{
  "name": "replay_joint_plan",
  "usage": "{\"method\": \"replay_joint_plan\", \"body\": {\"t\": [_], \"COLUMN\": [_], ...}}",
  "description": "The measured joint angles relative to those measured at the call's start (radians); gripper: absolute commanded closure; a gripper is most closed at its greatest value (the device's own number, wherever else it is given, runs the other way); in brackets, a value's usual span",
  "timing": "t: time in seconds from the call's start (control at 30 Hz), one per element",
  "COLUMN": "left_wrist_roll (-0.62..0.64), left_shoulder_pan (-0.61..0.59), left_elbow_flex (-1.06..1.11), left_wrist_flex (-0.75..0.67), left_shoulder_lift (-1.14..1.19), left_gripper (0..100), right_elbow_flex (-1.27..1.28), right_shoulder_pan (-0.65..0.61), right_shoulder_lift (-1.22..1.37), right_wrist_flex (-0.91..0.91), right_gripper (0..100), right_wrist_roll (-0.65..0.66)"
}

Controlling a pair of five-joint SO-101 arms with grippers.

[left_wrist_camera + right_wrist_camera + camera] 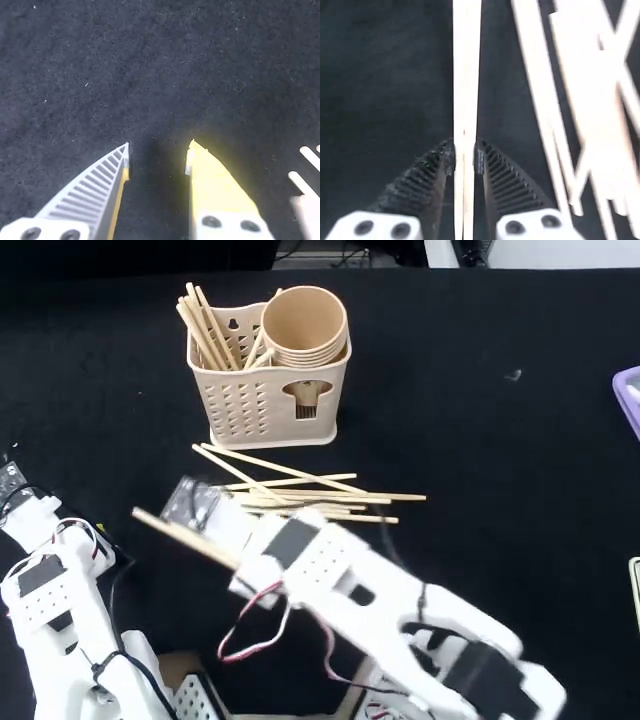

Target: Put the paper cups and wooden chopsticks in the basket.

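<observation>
My right gripper (465,150) is shut tight on wooden sticks (466,75). It looks like two sticks side by side, and they poke out past my fingertips. From above, these held sticks (180,532) hang over the near left part of the black table (500,490).

My left gripper (159,150) is partly open, with a gap between its tips. It holds nothing and sits over bare table at the near left.

The basket (265,405) stands at the far side of the table. A stack of paper cups (304,325) sits in its right part. Some upright chopsticks (205,325) stand in its left part.

A pile of loose chopsticks (300,490) lies flat on the table just in front of the basket, between it and my right arm.
</observation>
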Motion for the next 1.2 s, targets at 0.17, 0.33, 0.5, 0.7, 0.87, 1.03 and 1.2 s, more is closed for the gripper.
{"method": "replay_joint_plan", "body": {"t": [0.17, 0.33, 0.5, 0.7, 0.87, 1.03, 1.2], "left_wrist_roll": [0.0, 0.0, 0.0, 0.0, 0.0, 0.0, 0.0], "left_shoulder_pan": [0.0, 0.0, 0.0, 0.005, 0.017, 0.017, 0.017], "left_elbow_flex": [0.0, 0.0, 0.0, 0.0, 0.0, 0.0, 0.0], "left_wrist_flex": [0.0, 0.0, 0.0, 0.0, 0.0, 0.0, 0.0], "left_shoulder_lift": [0.0, 0.0, 0.0, 0.0, 0.0, 0.0, 0.0], "left_gripper": [81, 81, 81, 81, 81, 81, 81], "right_elbow_flex": [0.0, -0.049, -0.071, -0.092, -0.092, -0.094, -0.123], "right_shoulder_pan": [0.118, 0.14, 0.141, 0.144, 0.146, 0.146, 0.146], "right_shoulder_lift": [-0.135, -0.307, -0.434, -0.494, -0.494, -0.48, -0.307], "right_wrist_flex": [0.003, 0.003, 0.003, -0.164, -0.48, -0.781, -1.073], "right_gripper": [98.7, 98.7, 98.7, 98.7, 98.7, 98.7, 98.7], "right_wrist_roll": [0.037, 0.018, 0.012, 0.012, 0.009, 0.009, 0.012]}}
